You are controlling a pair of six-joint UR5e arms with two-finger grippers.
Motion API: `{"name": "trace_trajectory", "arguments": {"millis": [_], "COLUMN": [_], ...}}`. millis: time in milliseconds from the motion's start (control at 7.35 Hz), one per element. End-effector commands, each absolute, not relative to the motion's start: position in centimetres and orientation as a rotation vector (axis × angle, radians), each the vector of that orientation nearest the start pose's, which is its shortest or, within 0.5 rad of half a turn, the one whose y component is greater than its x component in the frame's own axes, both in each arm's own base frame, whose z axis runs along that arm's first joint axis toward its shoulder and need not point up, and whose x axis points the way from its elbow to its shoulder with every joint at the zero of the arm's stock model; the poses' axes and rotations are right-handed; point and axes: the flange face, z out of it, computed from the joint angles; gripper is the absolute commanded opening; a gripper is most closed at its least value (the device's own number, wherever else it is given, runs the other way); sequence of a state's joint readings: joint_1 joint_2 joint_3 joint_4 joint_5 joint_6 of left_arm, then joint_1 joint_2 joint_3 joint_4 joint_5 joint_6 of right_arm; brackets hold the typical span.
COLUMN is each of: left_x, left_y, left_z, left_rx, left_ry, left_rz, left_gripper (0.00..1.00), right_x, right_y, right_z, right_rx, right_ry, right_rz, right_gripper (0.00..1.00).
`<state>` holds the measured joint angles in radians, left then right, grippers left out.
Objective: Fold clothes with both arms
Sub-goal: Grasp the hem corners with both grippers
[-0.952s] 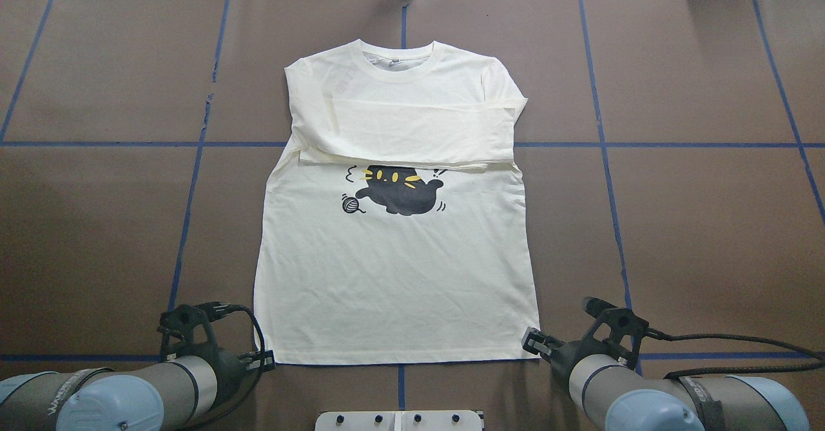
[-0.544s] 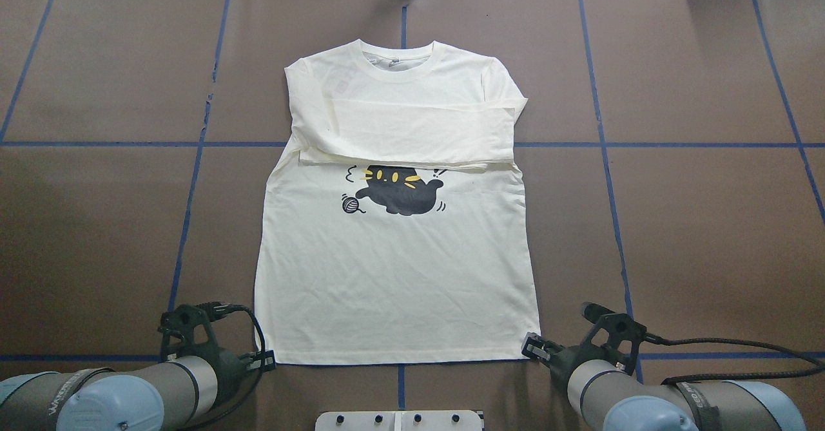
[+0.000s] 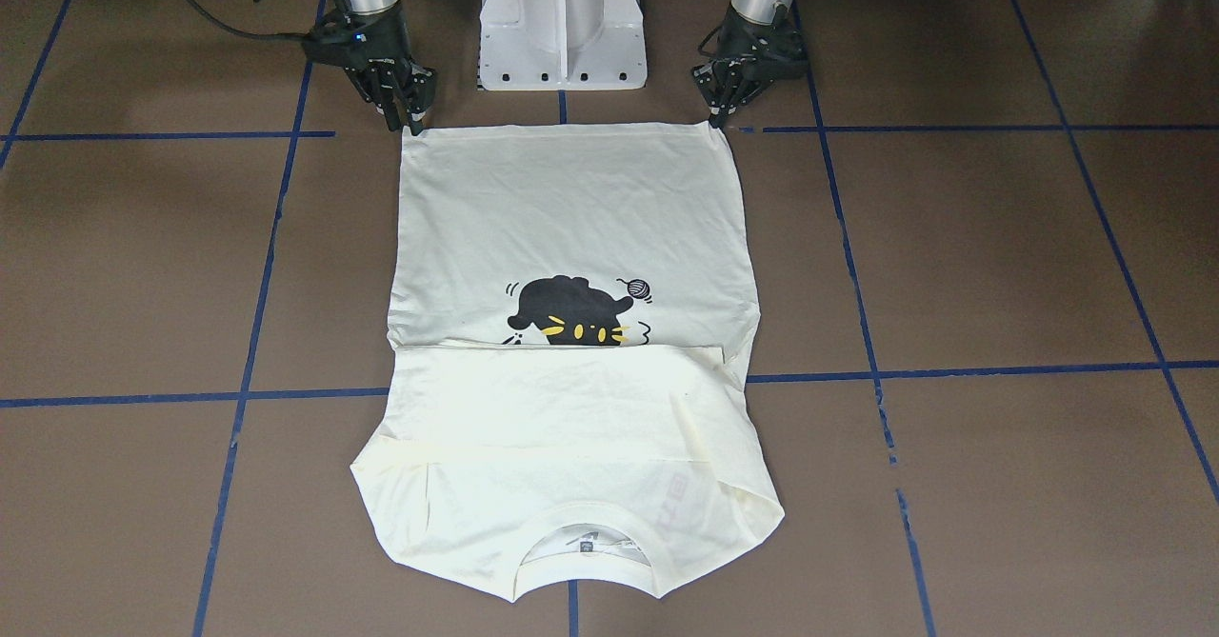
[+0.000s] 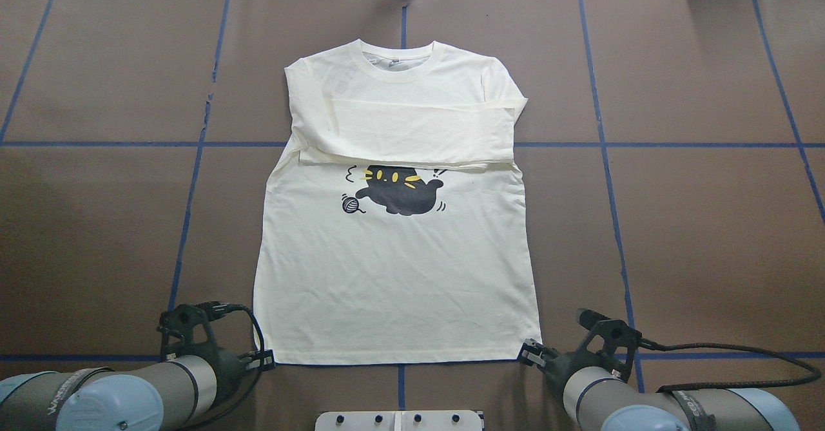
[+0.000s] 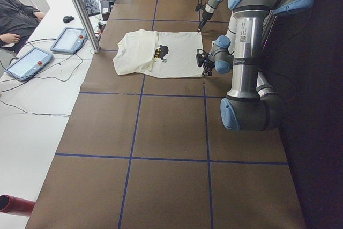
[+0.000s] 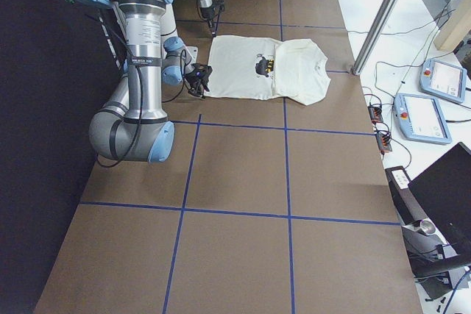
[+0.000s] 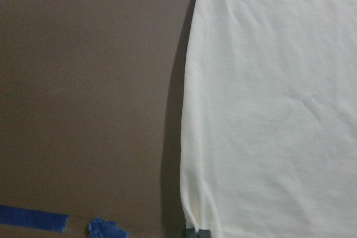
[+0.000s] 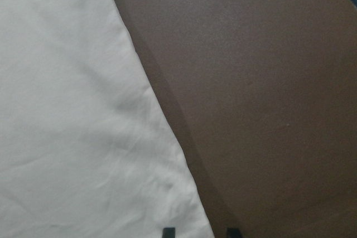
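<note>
The left tool point(image 4: 264, 359) clenches the T-shirt point(image 4: 396, 276) hem at 7 o'clock; the right tool point(image 4: 530, 348), released, should straddle the 5 o'clock corner before closing.

Matt cloth tee point(image 4: 399, 289), matt paper tbl point(image 4: 709, 225)

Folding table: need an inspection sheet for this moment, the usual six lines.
surface: brown table cover with blue tape grid, flat.
job's things: T-shirt face up, flat, sleeves folded across the chest, collar away from the robot.
clutter: nothing seen.
grippers: left gripper at one hem corner, state unclear; right gripper open, fingers straddling the side edge at the other hem corner.
cables: black cable runs off the right arm over the table; short loop by the left gripper.
surroundings: white pedestal; teach pendants and a seated person at the side desk.
</note>
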<state>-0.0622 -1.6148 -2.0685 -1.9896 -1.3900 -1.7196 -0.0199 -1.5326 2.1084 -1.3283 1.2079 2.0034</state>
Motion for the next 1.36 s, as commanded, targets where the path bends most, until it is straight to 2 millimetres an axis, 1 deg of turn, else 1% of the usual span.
{"name": "trace_trajectory", "arguments": {"millis": [0,544,680,816,952,1088,1224], "left_x": [48.2,48.2,48.2,48.1,48.1,48.1,48.1], "left_y": [-18.2,-18.1,-18.1,-18.1,-18.1,-18.2,-18.2], "left_z": [36.0,35.8,35.8,35.8,35.8,35.7,35.7], "left_rx": [0.128,0.125,0.126,0.126,0.128,0.128,0.128], "left_ry": [0.966,0.970,0.970,0.972,0.972,0.973,0.973], "left_rz": [-0.282,-0.280,-0.281,-0.281,-0.282,-0.283,-0.283], "left_gripper": [0.00,0.00,0.00,0.00,0.00,0.00,0.00], "right_x": [-48.6,-48.9,-49.0,-49.2,-49.1,-49.0,-48.9], "right_y": [-15.8,-15.6,-15.6,-15.6,-15.6,-15.7,-16.0], "right_z": [36.3,36.7,37.2,37.5,37.2,37.2,37.0], "right_rx": [0.157,0.158,0.159,0.162,0.161,0.162,0.167], "right_ry": [-0.879,-0.870,-0.861,-0.855,-0.860,-0.860,-0.865], "right_rz": [0.533,0.529,0.528,0.527,0.528,0.529,0.535], "right_gripper": [0.35,0.35,0.34,0.32,0.09,0.00,0.00]}}
